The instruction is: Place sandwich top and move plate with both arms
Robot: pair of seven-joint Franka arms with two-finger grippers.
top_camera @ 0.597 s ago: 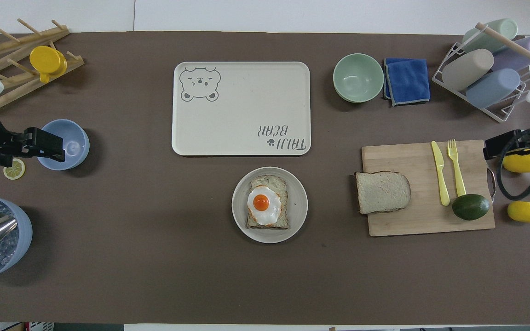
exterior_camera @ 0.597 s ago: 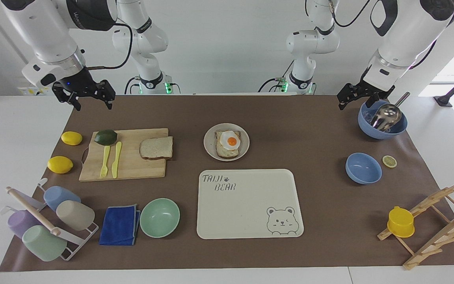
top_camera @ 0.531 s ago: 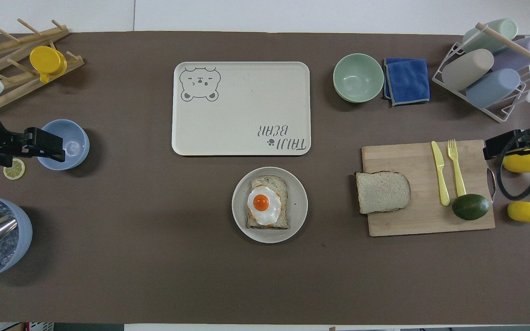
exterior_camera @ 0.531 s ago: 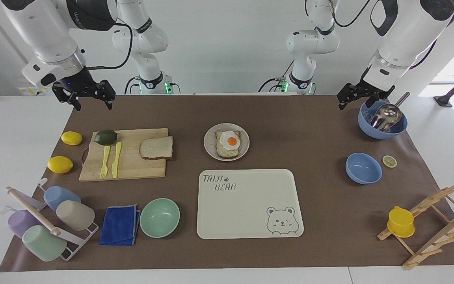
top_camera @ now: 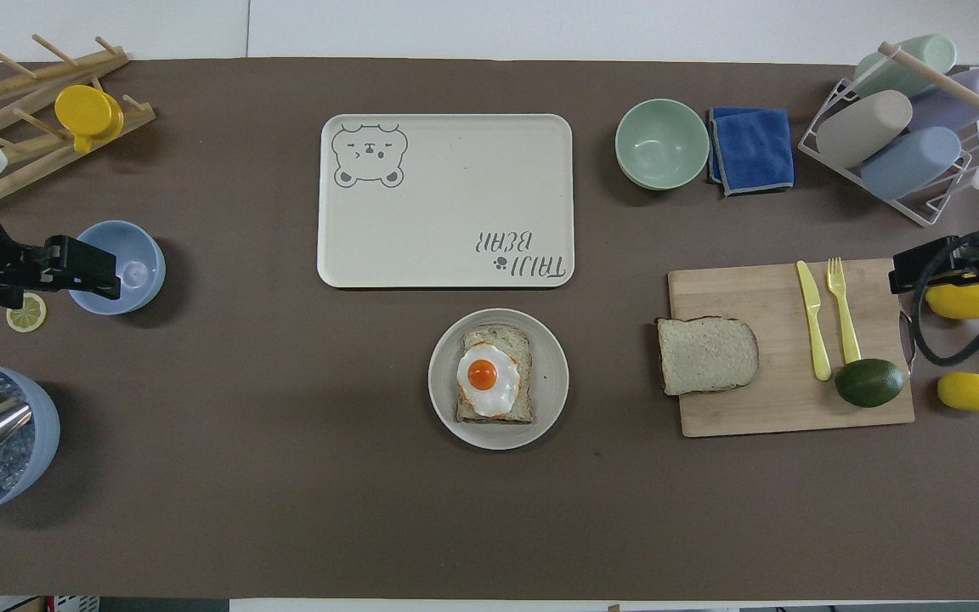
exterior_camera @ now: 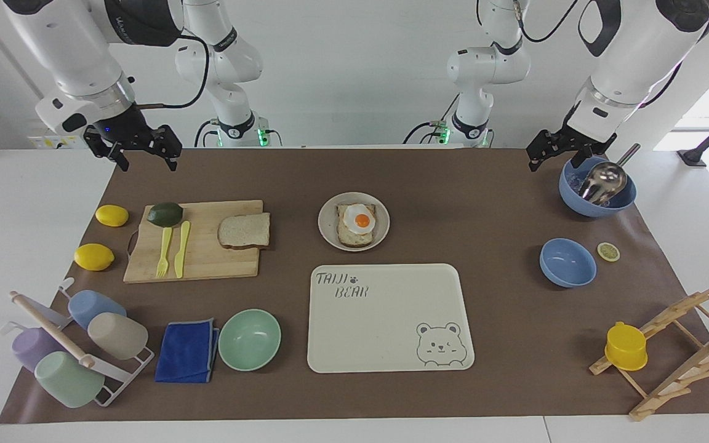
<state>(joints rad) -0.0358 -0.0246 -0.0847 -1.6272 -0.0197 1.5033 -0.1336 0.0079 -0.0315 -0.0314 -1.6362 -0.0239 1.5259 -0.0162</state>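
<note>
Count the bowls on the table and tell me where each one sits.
3. A mint-green bowl beside the blue cloth; a small blue bowl beside the lemon slice; a larger blue bowl, holding a metal scoop, nearer the robots.

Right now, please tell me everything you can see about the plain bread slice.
The sandwich top is a squarish pale slice with a brown crust. It lies flat and bare on the wooden cutting board, one edge overhanging toward the plate. Nothing else touches it; neither gripper is over it.
</note>
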